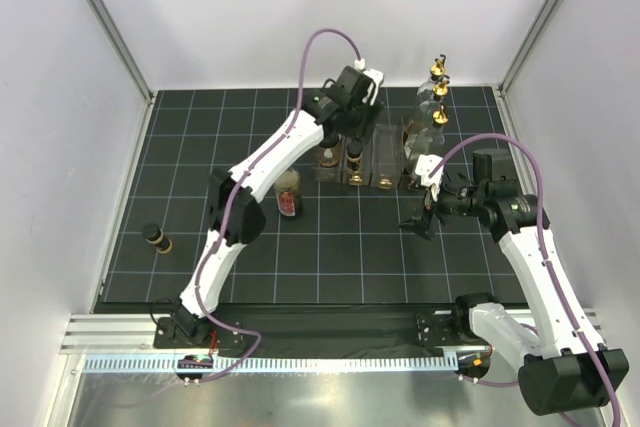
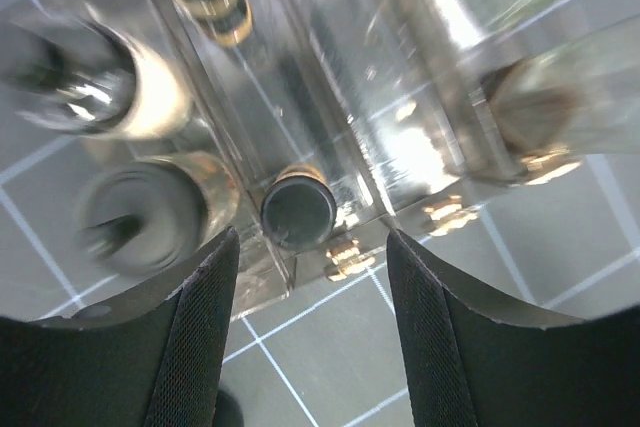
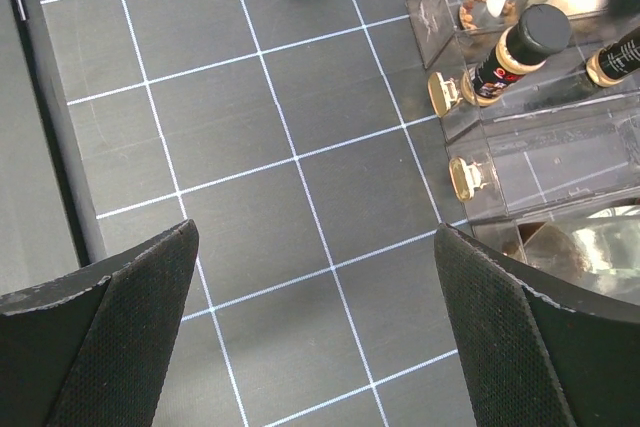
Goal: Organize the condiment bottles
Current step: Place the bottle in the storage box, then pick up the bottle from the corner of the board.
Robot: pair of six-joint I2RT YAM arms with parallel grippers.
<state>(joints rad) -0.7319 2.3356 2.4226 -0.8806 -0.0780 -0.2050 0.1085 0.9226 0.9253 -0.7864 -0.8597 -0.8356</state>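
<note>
My left gripper (image 2: 312, 337) hangs open over the clear rack (image 1: 385, 157), nothing between its fingers. Just beyond the fingertips, a black-capped brown bottle (image 2: 298, 209) stands in a compartment. The top view shows two short brown bottles (image 1: 327, 155) (image 1: 354, 163) in the rack's left compartments. A red-labelled bottle (image 1: 288, 193) stands on the mat left of the rack. Another small black-capped bottle (image 1: 157, 238) stands alone at the far left. Tall clear bottles with gold spouts (image 1: 437, 97) cluster at the rack's back right. My right gripper (image 1: 423, 219) is open over bare mat, in front of the rack's right end.
The black gridded mat (image 1: 330, 257) ends at white walls on the left, back and right. In the right wrist view the rack (image 3: 545, 147) lies at the upper right, gold clips on its front edge, and the mat's left border (image 3: 45, 147) runs down the side.
</note>
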